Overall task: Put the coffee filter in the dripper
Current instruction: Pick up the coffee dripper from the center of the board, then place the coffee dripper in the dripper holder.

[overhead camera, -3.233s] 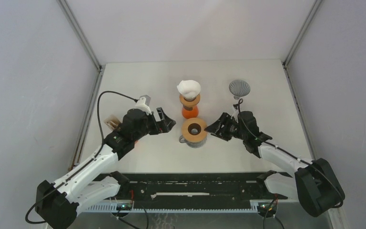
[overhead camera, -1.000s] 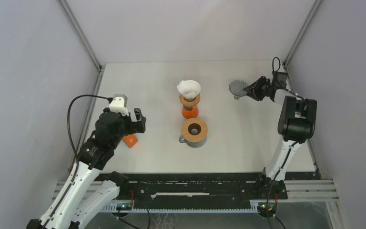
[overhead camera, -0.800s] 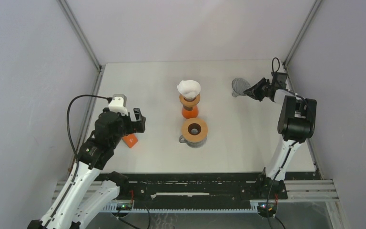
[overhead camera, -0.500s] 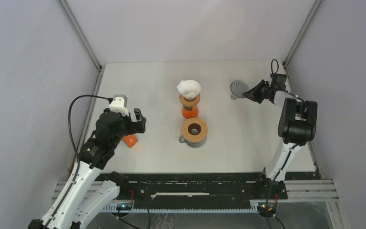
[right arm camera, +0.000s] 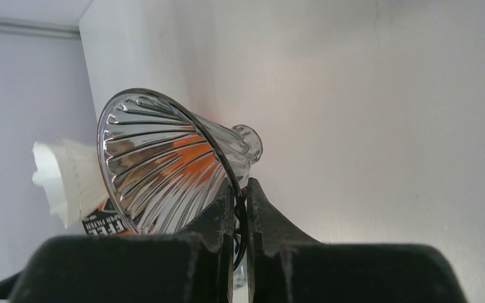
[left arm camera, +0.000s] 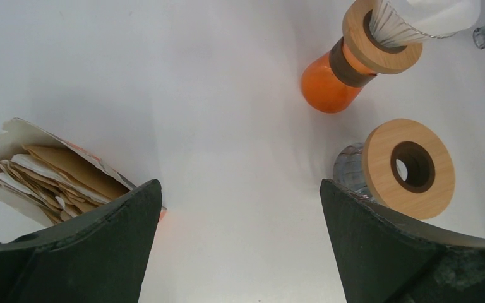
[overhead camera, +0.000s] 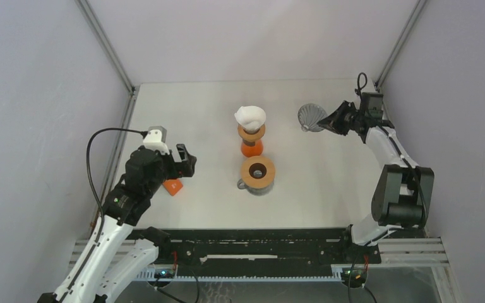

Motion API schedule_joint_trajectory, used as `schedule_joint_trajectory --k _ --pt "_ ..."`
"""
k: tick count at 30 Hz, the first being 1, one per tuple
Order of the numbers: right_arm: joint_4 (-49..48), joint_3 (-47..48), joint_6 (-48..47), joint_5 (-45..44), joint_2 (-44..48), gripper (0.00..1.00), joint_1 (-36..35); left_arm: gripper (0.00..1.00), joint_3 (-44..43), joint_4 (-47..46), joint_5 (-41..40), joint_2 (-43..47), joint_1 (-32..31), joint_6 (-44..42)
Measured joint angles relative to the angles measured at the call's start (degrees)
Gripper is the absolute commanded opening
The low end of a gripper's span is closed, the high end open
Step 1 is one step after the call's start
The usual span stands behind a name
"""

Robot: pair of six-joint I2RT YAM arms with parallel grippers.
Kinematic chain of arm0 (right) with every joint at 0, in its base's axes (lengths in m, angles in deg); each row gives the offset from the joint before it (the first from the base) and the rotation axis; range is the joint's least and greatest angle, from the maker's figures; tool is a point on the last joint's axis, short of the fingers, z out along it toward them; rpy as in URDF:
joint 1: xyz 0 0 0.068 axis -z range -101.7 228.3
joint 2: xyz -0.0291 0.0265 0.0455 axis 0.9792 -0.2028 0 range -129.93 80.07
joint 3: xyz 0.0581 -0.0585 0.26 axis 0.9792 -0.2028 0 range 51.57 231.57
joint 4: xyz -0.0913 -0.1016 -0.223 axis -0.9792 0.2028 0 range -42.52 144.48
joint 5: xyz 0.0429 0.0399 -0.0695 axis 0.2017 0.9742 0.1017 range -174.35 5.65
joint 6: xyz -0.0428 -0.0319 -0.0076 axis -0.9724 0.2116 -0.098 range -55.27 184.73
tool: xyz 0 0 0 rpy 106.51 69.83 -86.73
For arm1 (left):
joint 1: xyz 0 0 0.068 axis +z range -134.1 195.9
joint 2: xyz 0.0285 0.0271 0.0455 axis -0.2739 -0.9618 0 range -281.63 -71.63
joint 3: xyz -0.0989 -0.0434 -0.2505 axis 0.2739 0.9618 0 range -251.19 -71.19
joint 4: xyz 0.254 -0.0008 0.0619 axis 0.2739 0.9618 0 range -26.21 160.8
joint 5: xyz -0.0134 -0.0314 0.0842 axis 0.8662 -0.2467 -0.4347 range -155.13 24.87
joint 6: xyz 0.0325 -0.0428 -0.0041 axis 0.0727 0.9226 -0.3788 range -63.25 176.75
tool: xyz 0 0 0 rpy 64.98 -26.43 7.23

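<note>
Here, brown filters in carton, white filter in orange carafe

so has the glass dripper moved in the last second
Yes, the glass dripper has shifted slightly left toward the orange stand, now tipped in the right claw.

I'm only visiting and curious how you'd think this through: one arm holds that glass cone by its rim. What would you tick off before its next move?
1. Right fingers shut on the glass dripper rim: ok.
2. Dripper upright: not ok, it is tilted.
3. Grip firm enough to carry: cannot tell.
4. Wooden ring on the glass jug has nothing on it: ok.
5. White filter sits in the orange flask's collar: ok.
6. Left fingers open, holding nothing: ok.
</note>
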Motion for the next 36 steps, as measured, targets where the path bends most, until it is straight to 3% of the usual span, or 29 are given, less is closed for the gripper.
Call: schedule_joint_trajectory --k 18,26,36 --pt "15.9 -1.1 -5.7 -3.6 17.0 0.0 -16.2 0.98 0.0 -0.3 9.8 1.4 0.0 11.1" --pt "21.1 -0.8 -7.0 -7.1 17.4 0.0 -28.3 0.96 0.0 -3.7 12.7 -2.2 -2.3 15.6" --pt "22.8 2.6 -7.4 -9.8 13.0 0.0 -36.0 0.92 0.0 -9.2 13.5 -9.1 -7.5 19.1"
